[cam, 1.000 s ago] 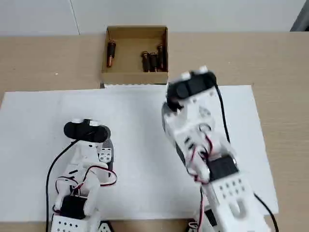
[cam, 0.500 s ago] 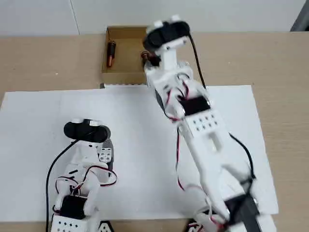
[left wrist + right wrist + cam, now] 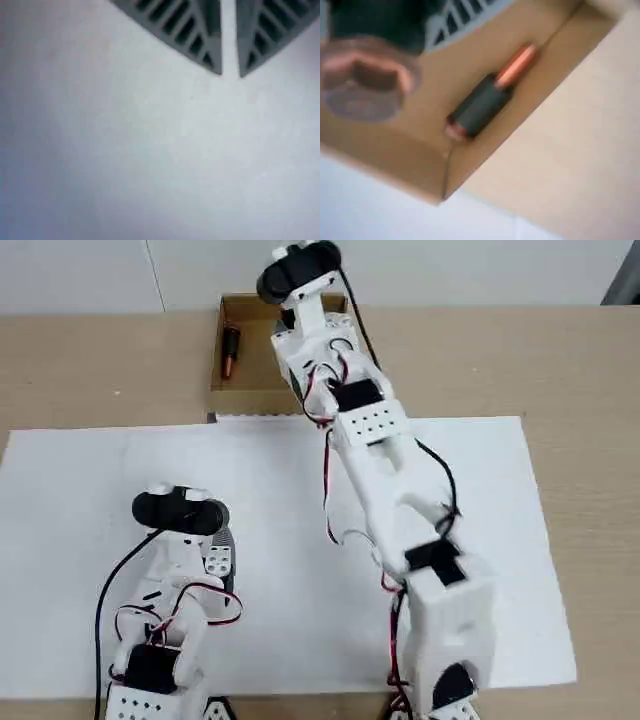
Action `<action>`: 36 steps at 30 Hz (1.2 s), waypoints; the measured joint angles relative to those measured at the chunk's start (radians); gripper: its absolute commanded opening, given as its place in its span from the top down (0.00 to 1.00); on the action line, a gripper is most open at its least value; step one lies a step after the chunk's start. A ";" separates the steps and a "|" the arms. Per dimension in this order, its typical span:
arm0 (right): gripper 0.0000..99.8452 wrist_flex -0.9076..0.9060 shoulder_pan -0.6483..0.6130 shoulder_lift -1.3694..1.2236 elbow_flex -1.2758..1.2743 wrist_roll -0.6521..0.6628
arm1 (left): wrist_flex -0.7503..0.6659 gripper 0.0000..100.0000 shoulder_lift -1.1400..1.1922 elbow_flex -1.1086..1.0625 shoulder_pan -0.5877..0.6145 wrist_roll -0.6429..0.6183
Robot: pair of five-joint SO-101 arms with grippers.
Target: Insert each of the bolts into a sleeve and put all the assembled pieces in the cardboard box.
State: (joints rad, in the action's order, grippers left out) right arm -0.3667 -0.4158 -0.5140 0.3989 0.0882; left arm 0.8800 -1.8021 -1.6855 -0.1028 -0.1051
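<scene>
My right arm (image 3: 340,400) stretches over the cardboard box (image 3: 216,380) at the table's far side. In the right wrist view my right gripper (image 3: 385,30) is shut on an assembled piece (image 3: 367,82), a copper bolt in a black sleeve, held above the box (image 3: 485,165). Another assembled piece (image 3: 485,102) lies on the box floor by a wall, the same piece (image 3: 230,348) that lies at the box's left side. My left gripper (image 3: 230,70) hovers just over the white paper with its fingers nearly touching and nothing between them. The left arm (image 3: 180,512) sits folded at the near left.
A large white paper sheet (image 3: 80,500) covers the table in front of the box. Bare wooden table (image 3: 580,360) lies to the right of the box and the paper.
My right arm has swung from above the paper's middle, forward and to the left, until its wrist is over the box. The left arm has stayed still.
</scene>
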 measured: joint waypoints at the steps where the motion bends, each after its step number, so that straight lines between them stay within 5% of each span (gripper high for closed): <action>1: 0.99 0.017 0.000 -0.040 0.029 0.012 | 0.000 0.99 0.000 0.000 0.000 0.000; 9: 0.99 0.051 -0.032 -0.298 0.204 0.100 | 0.000 0.99 0.000 0.000 0.000 0.000; 15: 0.85 0.051 -0.048 -0.365 0.272 0.107 | 0.000 0.99 0.000 0.000 0.000 0.000; 36: 1.00 -0.006 -0.058 -0.350 0.302 0.109 | 0.000 0.99 0.000 0.000 0.000 0.000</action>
State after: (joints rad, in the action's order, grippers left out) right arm -0.3728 -0.4741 -0.8638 0.7012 0.1972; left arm 0.8800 -1.8021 -1.6855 -0.1028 -0.1051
